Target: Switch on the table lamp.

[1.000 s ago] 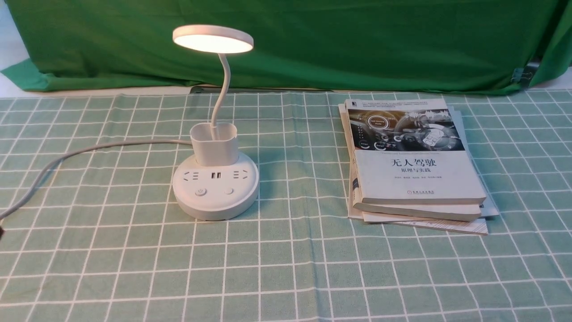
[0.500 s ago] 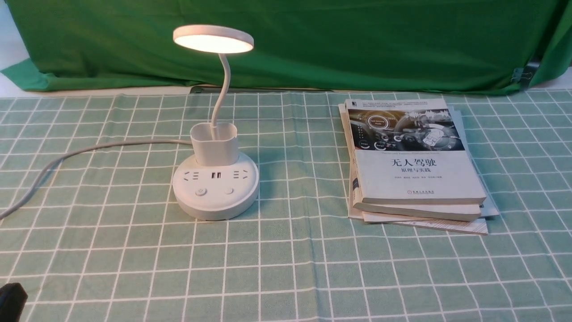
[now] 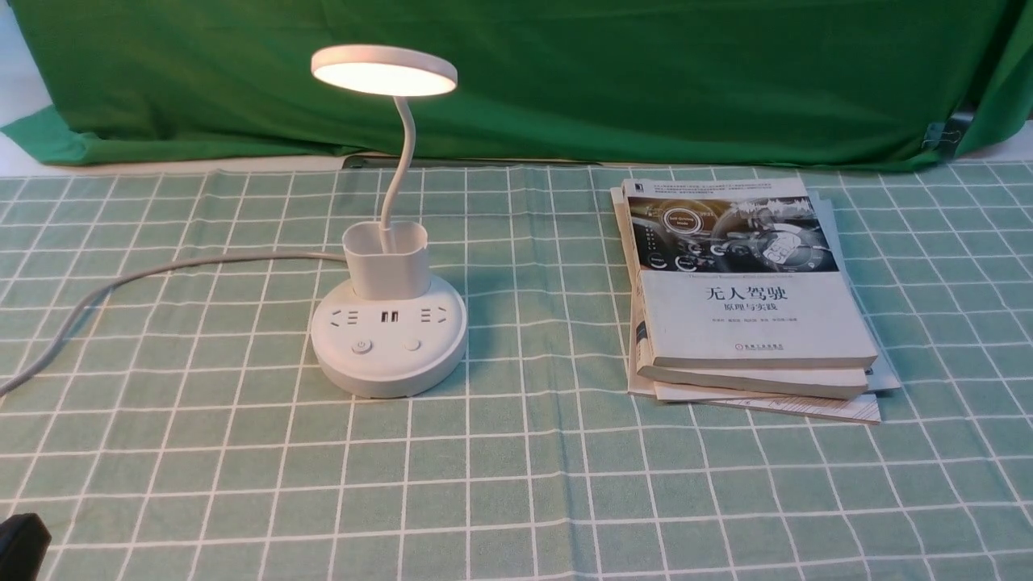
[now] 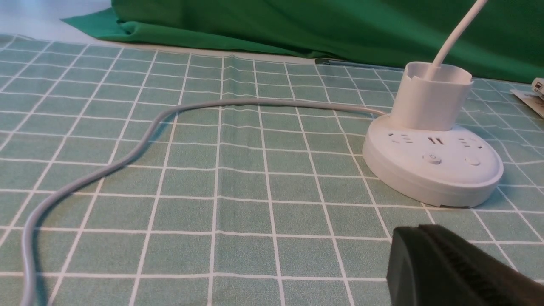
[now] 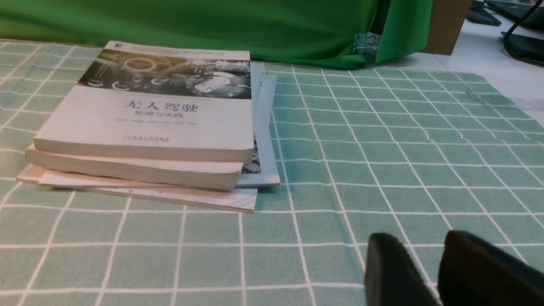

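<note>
Table lamp (image 3: 387, 375): lit, beyond left fingers (image 4: 410, 255), pressed together. Right fingers (image 5: 389, 263): parted. Keep both off its buttons (image 3: 361, 346); you're likely done.

Frame edges cut off the grey cord (image 3: 58, 343) at front left and, in the left wrist view, the lamp's head; small print on the top book (image 3: 754, 320) is illegible.
</note>
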{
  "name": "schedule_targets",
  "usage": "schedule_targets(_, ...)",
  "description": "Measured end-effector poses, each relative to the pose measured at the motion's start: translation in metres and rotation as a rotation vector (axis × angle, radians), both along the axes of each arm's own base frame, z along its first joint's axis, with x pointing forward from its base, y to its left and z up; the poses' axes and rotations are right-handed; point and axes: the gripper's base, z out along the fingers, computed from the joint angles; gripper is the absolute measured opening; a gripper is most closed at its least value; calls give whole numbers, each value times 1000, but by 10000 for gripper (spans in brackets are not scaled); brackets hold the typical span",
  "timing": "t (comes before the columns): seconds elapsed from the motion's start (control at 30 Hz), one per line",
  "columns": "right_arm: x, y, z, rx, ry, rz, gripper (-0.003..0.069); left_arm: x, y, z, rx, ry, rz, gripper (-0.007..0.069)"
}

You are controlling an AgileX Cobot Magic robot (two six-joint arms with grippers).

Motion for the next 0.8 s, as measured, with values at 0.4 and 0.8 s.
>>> schedule_targets(0.4, 0, 0, 0, 0, -1, 0, 241, 0, 0, 1, 15, -8, 2, 1)
schedule_targets(0.8, 0, 0, 0, 0, -1, 0, 241, 0, 1, 1, 24, -12, 3, 1)
